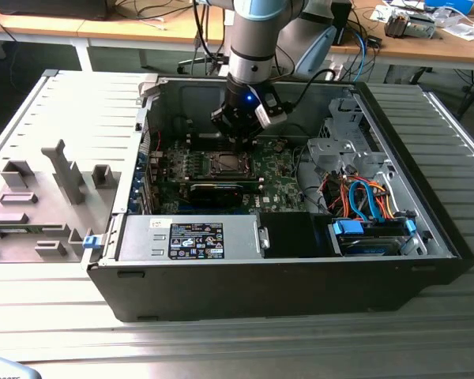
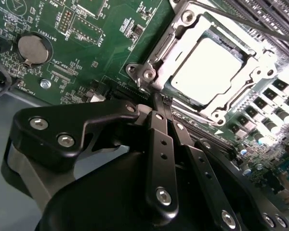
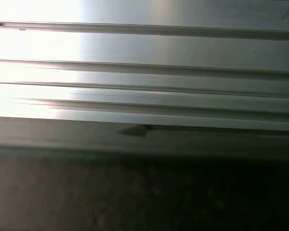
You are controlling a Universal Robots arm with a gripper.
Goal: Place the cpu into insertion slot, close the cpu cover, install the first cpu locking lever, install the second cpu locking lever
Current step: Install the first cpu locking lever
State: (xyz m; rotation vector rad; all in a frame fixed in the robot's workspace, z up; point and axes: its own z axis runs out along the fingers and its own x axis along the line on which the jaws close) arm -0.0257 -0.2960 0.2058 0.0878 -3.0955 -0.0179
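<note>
In the exterior view my gripper point(image 1: 238, 140) hangs inside the open computer case, just behind the insertion slot point(image 1: 225, 163) on the green board. In the second wrist view the cpu point(image 2: 209, 67) lies flat in the socket, its pale metal face showing through the window of the cpu cover point(image 2: 179, 37), which lies down over it. My gripper point(image 2: 160, 98) is shut, its two thin black fingers point(image 2: 159, 144) pressed together with nothing seen between them. Their tips rest at the socket's near corner by a screw. A thin metal lever rod point(image 2: 241, 21) runs along the socket's far side.
A coin battery point(image 2: 33, 48) sits on the board away from the socket. A long black card point(image 1: 221, 189) lies in front of the socket, with the power supply point(image 1: 189, 237), a drive cage point(image 1: 340, 150) and coloured cables point(image 1: 363, 197) nearby. The first wrist view faces ridged grey metal point(image 3: 144, 72).
</note>
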